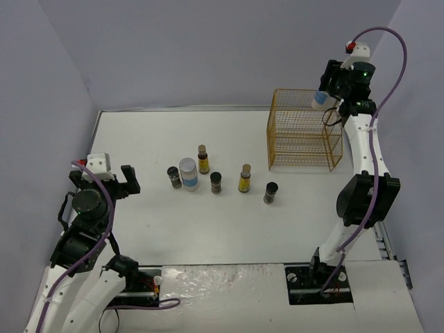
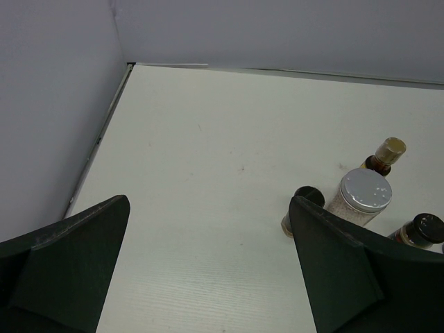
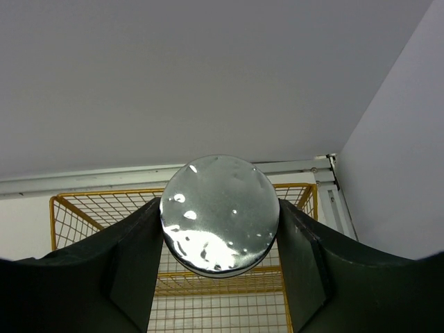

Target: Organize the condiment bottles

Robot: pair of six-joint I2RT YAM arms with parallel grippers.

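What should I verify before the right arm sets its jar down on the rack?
1. Grip: right gripper shut on white jar, fingers against both sides: ok.
2. Position: jar above yellow wire rack: ok.
3. Rack free of other bottles: ok.
4. Jar held upright: cannot tell.
5. Other arm: left gripper open, far from rack: ok.
6. On the table: six bottles upright, apart from rack: ok.

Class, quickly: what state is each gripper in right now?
Left gripper: open, empty.
Right gripper: closed on a grey-lidded white jar above the wire rack.
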